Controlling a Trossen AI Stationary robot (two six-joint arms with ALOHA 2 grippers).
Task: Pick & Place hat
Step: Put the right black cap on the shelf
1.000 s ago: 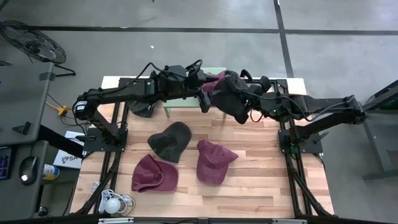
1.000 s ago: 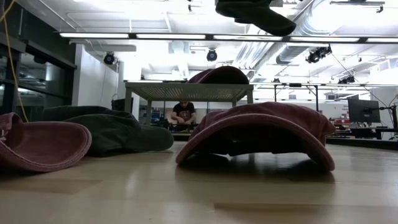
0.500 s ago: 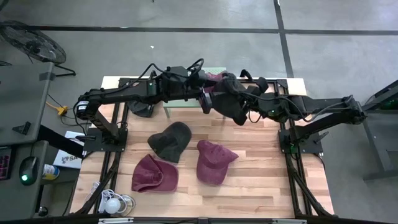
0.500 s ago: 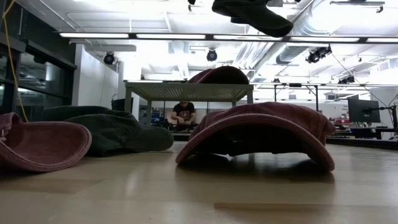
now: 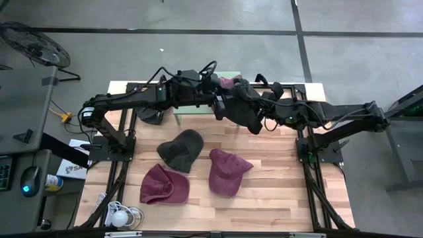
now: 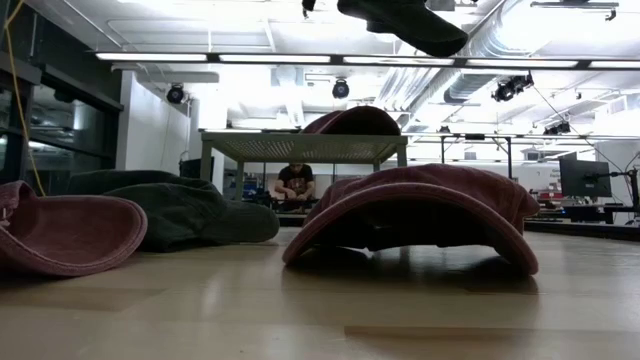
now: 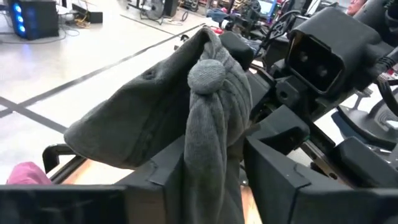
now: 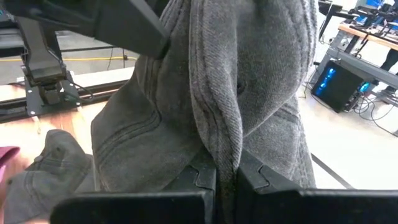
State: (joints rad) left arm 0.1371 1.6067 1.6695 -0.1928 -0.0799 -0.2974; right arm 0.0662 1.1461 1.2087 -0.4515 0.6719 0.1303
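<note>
Wooden table [image 5: 277, 178] carries four hats; the right gripper's jaws clamp one grey hat [image 5: 246, 109] aloft while the left's close on it.

A grey concrete floor [image 5: 198, 16] crossed by dark lines surrounds the wooden desk [image 5: 277, 192]. At nine o'clock of the desk stands a grey side table [image 5: 20, 99] carrying a computer mouse [image 5: 29, 178], and at ten o'clock a round fan [image 5: 36, 43]. Across the room, long ceiling lights [image 6: 300, 57] glow under white ducts [image 6: 500, 30]; a seated person [image 6: 295, 182] and a monitor [image 6: 585, 178] show beyond.
</note>
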